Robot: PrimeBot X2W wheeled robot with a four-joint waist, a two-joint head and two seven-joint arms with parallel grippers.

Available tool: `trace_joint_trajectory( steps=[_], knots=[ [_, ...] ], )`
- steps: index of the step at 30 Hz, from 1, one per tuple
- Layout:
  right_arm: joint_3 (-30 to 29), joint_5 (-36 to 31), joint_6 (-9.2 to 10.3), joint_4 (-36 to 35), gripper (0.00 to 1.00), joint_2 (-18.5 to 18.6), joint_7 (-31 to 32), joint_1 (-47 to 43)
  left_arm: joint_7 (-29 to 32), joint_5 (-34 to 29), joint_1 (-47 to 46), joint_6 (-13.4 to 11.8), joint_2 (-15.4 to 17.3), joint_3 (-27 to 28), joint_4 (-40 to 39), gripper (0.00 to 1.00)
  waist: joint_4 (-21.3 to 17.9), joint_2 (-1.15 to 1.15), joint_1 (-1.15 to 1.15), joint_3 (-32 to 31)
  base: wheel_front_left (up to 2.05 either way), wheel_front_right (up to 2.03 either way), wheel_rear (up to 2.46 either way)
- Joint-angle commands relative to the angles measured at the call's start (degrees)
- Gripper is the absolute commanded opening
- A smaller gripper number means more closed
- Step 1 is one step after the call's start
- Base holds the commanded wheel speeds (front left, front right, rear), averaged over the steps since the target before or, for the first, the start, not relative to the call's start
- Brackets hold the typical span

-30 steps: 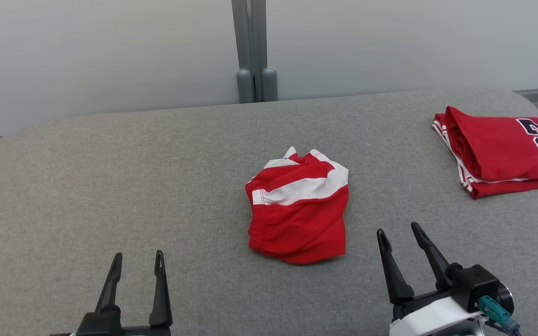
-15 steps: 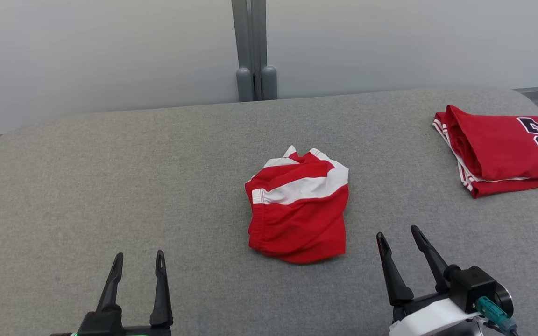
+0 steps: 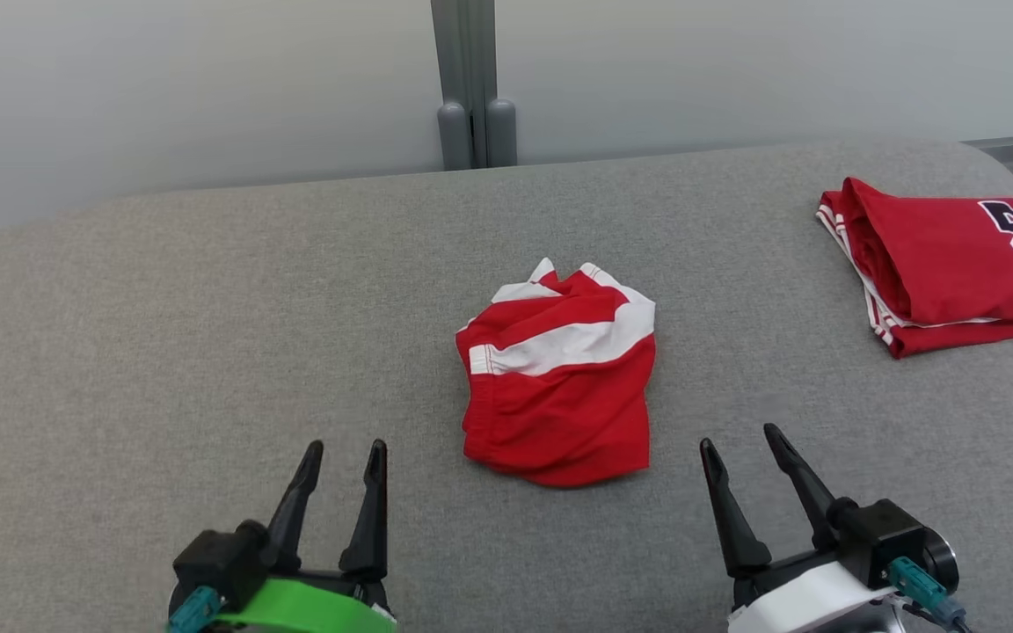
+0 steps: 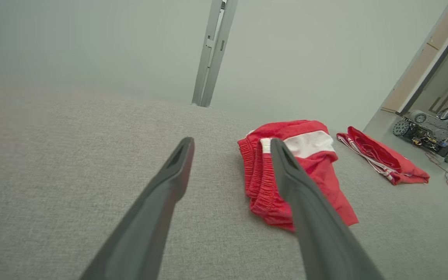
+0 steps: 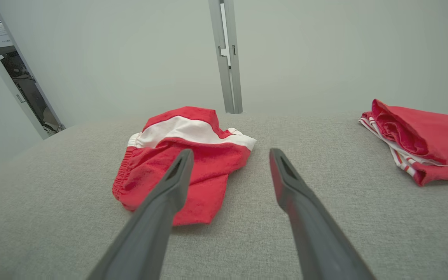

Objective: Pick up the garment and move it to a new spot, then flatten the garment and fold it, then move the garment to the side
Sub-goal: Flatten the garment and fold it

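a wide grey fabric-covered table [image 3: 163, 334] seen from above. judging by how things lie, the step in hand is the first one, picking up the garment, and nothing is lifted yet.

at the lower left is the left gripper [image 3: 346, 447], two long dark fingers on a black wrist with a green band. it hovers over bare table with its fingers spread apart, holding nothing and touching nothing. the garment lies ahead of it and to its right, near but apart.

in the middle of the table lies the garment [image 3: 559, 387], a crumpled pair of red shorts with a broad white band and a gathered elastic waist. it sits in a loose bunched heap, with the waistband down its left side and the white band across the far part.

at the lower right is the right gripper [image 3: 739, 437], dark fingers on a white-wrapped wrist. its fingers also stand wide apart and empty, just off the heap's near right corner and not touching it.

at the far right, by the table's edge, a neatly folded red jersey [image 3: 946, 264] with dark numerals and striped trim lies well apart from the heap.

the next move likely calls for a gripper to reach in, settle onto a raised fold or the waistband, and close on the cloth. soft fabric may slip or drag.
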State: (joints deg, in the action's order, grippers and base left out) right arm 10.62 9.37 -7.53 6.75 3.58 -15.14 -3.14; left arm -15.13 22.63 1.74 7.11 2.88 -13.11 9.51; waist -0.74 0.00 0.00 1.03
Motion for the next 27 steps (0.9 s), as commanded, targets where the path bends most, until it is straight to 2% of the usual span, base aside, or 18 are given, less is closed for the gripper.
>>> trace_joint_trajectory(
  steps=[1,3,7,10,14,20,27],
  knots=[
    [0.49,-0.21,0.09,0.02,1.00,0.32,0.01,1.07,0.00,3.30,-2.53,0.37,0.05,-1.88,1.78,1.00,-0.55,0.00,0.00,1.09,0.00,0.00,0.00],
    [0.99,-0.08,0.09,0.01,1.00,0.47,0.02,1.76,0.00,7.27,-5.77,0.38,0.74,-6.13,4.23,1.00,-1.05,0.00,0.00,2.06,0.00,0.00,0.00],
    [1.26,0.08,0.09,-0.07,1.00,1.24,0.02,2.67,2.61,19.28,-13.48,0.41,5.59,-16.48,8.37,1.00,-2.03,0.00,0.00,3.79,0.00,0.00,0.00],
    [1.35,-0.09,0.09,-0.20,1.00,1.72,0.02,3.43,3.62,26.50,-18.08,0.42,8.24,-20.68,9.51,1.00,-2.80,0.00,0.00,4.91,0.00,0.00,0.00],
    [1.29,-0.21,0.09,-0.55,1.00,2.05,0.02,4.31,6.27,33.94,-22.37,0.43,10.93,-23.57,11.48,1.00,-3.76,0.00,0.00,6.53,0.00,0.00,0.00],
    [1.15,-0.59,0.09,-1.02,1.00,2.07,0.02,5.45,7.99,40.90,-26.88,0.44,12.74,-26.51,13.61,1.00,-4.83,0.00,0.00,8.61,0.00,0.00,0.00],
    [1.08,-0.70,0.09,-1.40,1.00,1.88,0.02,6.30,6.83,43.17,-30.42,0.44,13.86,-30.03,16.87,1.00,-5.82,0.00,0.00,10.34,0.00,0.00,0.00]
  ],
)
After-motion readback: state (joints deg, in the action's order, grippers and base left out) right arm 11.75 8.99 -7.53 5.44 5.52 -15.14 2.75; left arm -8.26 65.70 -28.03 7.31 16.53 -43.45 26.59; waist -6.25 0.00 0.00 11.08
